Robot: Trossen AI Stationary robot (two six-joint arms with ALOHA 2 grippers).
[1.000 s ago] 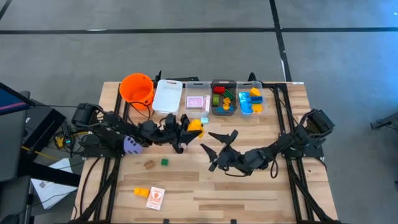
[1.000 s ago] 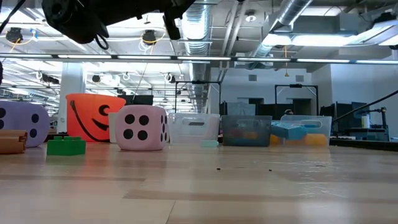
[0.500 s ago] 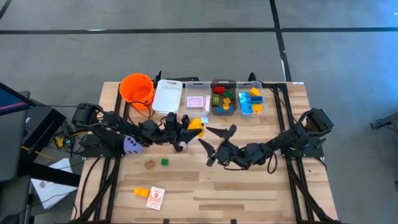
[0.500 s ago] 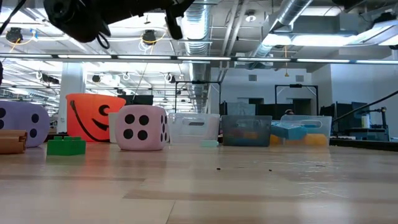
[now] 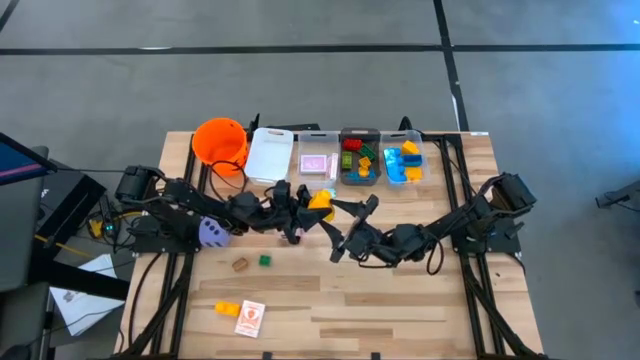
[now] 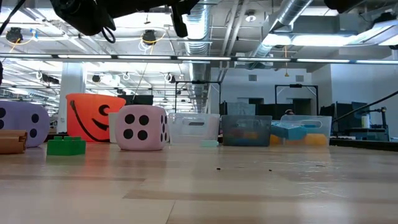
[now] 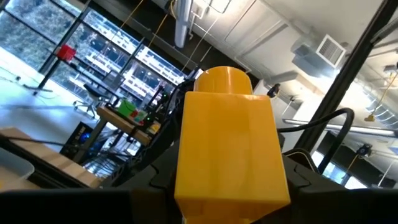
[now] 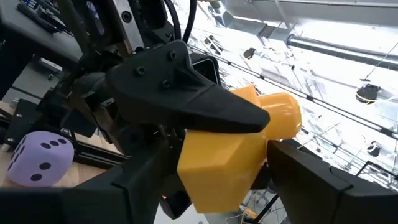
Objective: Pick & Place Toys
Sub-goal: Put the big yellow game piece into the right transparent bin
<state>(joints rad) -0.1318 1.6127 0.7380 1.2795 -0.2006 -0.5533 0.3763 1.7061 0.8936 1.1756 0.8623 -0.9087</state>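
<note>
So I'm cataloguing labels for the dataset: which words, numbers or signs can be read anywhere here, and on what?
No words or numbers are legible.
Orange bucket: a black jack-o'-lantern face, no text.
Pink die: black dots; four on its front face.
Purple die: dark dots only.
Card near the table's front edge: a red-and-white print, too small to read.

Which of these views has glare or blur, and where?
Right wrist view: bright ceiling lights wash out the background behind the yellow brick. Left wrist view: the same brick fills the frame, soft-edged from being so close. Low view: ceiling lamps glare, and the near table is blurred. High view: evenly lit.
</note>
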